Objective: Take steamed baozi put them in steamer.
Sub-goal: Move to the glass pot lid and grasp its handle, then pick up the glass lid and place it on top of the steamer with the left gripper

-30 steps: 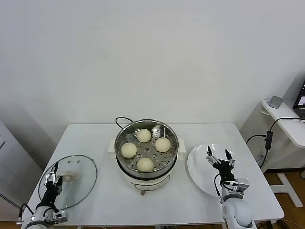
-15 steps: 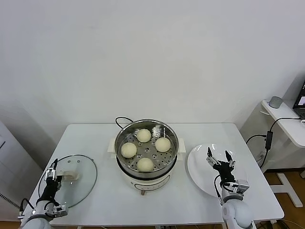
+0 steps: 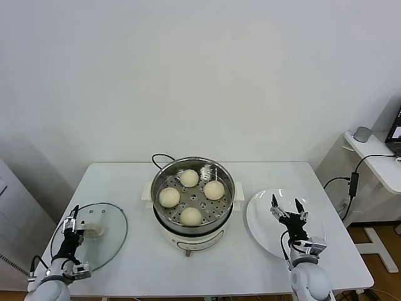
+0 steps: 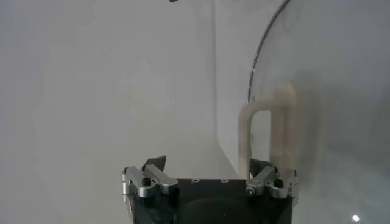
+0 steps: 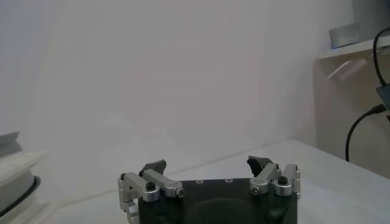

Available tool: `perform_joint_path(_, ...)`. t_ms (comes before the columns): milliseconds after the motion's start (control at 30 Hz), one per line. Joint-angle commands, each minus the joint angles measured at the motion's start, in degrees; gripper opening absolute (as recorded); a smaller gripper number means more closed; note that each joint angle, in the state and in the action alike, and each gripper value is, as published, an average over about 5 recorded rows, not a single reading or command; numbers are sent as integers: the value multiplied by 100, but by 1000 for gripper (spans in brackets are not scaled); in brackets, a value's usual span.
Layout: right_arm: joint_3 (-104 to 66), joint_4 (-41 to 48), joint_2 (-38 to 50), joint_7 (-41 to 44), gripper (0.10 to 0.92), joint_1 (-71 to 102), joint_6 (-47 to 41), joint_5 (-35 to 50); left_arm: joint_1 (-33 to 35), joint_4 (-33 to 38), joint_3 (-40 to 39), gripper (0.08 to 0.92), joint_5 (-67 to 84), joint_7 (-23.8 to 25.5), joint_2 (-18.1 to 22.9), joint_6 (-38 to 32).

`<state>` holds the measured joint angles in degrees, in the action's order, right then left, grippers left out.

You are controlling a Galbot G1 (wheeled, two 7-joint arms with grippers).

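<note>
A round glass lid [image 3: 94,235] with a white handle [image 3: 94,229] lies lower left on the white table [image 3: 138,182]; a white plate [image 3: 263,216] (bare) sits lower right, a side shelf [image 3: 376,160] beyond.

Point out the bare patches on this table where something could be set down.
Bare table lies behind the glass lid, left of the steamer, and in a back-right strip behind the empty plate. The middle is crowded: four baozi fill the steamer. Left gripper hovers over the lid, right gripper over the plate.

Plain white wall [image 3: 200,75], white table [image 3: 125,182] (side shelf [image 3: 376,157] right)
</note>
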<state>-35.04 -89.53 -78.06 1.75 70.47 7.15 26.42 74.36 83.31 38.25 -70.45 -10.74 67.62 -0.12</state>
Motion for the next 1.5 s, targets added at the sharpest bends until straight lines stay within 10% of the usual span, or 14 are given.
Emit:
perform_joint_path(33, -2, -21, -1, 1, 823, 22, 9, -5, -88, -236, -11, 778, 68, 0, -19, -128)
perform_joint_path(500, 0, -42, -33, -1, 823, 12, -4, -43, -91, -104, -19, 377, 145, 124, -45, -181)
perform_joint_path(800, 9, -50, -38, -5, 823, -25, -18, -55, 557, 1648, 127, 141, 863, 1019, 197, 1034)
perform_joint_path(1167, 37, -97, -40, 9, 823, -59, -54, -55, 620, 3633, -579, 127, -154, 1476, 646, 4366)
perform_joint_path(1500, 20, -183, 37, 30, 823, -40, -143, -53, -171, 3749, -1675, 127, -2431, 2507, 1594, 4512)
